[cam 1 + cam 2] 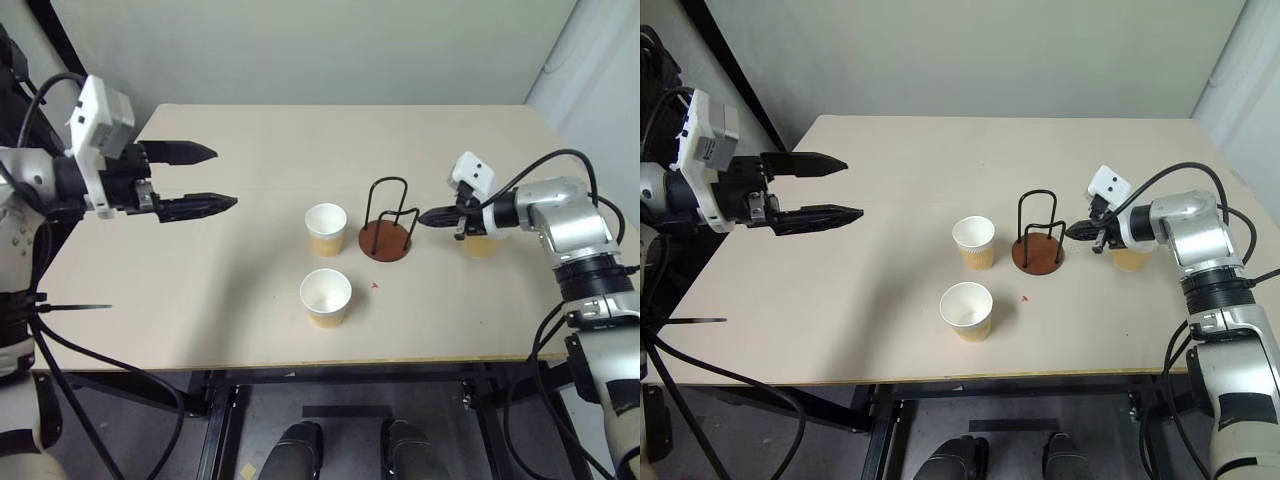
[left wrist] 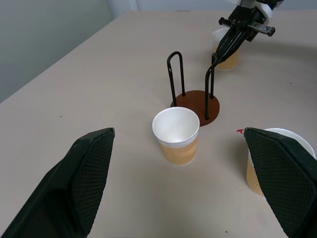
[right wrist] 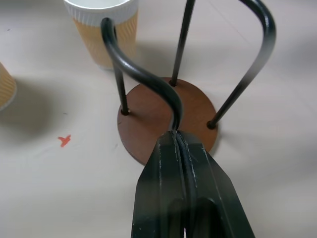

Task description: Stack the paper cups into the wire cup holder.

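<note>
Head view: round rust-brown disc with black wire loops, the wire cup holder point(image 1: 386, 228), stands mid-table on the pale tabletop point(image 1: 200, 290). Right gripper point(image 1: 424, 217) sits at its right side, fingers pressed together on a loop. One tan paper cup point(image 1: 326, 229) stands just left of the holder, a second point(image 1: 326, 297) nearer the front edge, a third point(image 1: 482, 243) behind the right arm. Left gripper point(image 1: 203, 177) hovers well to the left, fingers spread wide, empty.

Left wrist view: both nearer cups upright, apart.

Right wrist view: closed fingertips pinch the near loop's wire; a small red mark point(image 3: 64, 140) lies beside the base.
</note>
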Robot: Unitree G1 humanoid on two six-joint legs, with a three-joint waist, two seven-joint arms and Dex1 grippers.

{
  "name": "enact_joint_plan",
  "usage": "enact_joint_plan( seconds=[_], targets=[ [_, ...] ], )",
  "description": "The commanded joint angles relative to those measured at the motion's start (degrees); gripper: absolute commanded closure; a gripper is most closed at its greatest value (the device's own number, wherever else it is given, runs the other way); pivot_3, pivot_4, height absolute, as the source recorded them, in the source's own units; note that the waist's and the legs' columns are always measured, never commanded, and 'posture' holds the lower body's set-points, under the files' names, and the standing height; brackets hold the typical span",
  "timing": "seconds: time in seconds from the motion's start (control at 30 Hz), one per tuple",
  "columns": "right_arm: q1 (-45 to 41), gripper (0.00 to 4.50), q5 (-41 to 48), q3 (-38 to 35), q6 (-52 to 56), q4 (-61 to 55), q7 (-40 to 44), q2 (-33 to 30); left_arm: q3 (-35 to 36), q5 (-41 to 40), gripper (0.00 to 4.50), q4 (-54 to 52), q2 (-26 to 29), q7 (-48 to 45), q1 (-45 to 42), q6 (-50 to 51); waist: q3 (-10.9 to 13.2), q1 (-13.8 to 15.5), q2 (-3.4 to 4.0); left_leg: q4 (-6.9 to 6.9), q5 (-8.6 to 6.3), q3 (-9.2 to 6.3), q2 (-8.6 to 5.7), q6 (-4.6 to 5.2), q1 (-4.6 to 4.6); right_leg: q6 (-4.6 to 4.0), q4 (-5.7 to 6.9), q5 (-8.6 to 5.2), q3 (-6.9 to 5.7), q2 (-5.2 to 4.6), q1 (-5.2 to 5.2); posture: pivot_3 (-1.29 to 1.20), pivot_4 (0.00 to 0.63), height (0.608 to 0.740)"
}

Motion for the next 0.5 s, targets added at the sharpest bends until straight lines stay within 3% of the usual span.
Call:
enact_joint_plan(
  seconds=[0.03,0.1,0.2,0.37,0.5],
  targets=[
    [0.16,4.47,0.84,-1.19,0.82,-3.61,1.40,-1.98,0.68,-0.30,0.00,-0.33,0.56,-0.12,-1.46,-0.52,0.00,0.00,0.00,0.00,0.00,0.00,0.00,0.00,0.00,0.00,0.00,0.00,0.00,0.00,0.00,0.00,0.150,0.740],
    [0.56,4.47,0.45,-0.85,1.22,-4.04,1.97,-2.56,0.67,-0.32,0.00,-0.39,0.67,-0.13,-1.41,-0.51,0.00,0.01,0.00,0.00,0.00,0.00,0.00,0.00,0.00,-0.01,0.00,0.00,0.00,0.00,0.00,0.00,0.150,0.740],
    [0.65,3.90,0.42,-0.82,1.46,-3.81,2.00,-2.50,0.75,-0.31,0.00,-0.48,0.75,-0.02,-1.36,-0.48,0.00,-0.03,0.00,0.00,0.01,0.00,0.00,0.01,0.00,-0.01,0.00,-0.01,0.00,0.00,0.00,0.00,0.150,0.740],
    [-0.71,2.23,-0.30,-0.99,0.14,-1.35,-0.57,-0.96,0.95,-0.24,0.00,-0.49,0.97,0.14,-1.30,-0.48,0.00,-0.04,0.00,0.00,0.04,0.00,0.04,0.01,0.03,-0.02,0.02,0.00,0.00,0.03,0.00,0.00,0.150,0.740],
    [-2.10,2.23,0.09,-1.29,-0.08,0.66,-1.28,0.69,1.32,-0.75,0.00,-0.78,1.18,0.03,-1.13,0.06,0.00,-0.05,0.00,0.00,0.04,0.00,0.09,0.00,0.03,-0.03,0.02,0.00,0.00,0.09,-0.01,0.00,0.150,0.740]
  ],
)
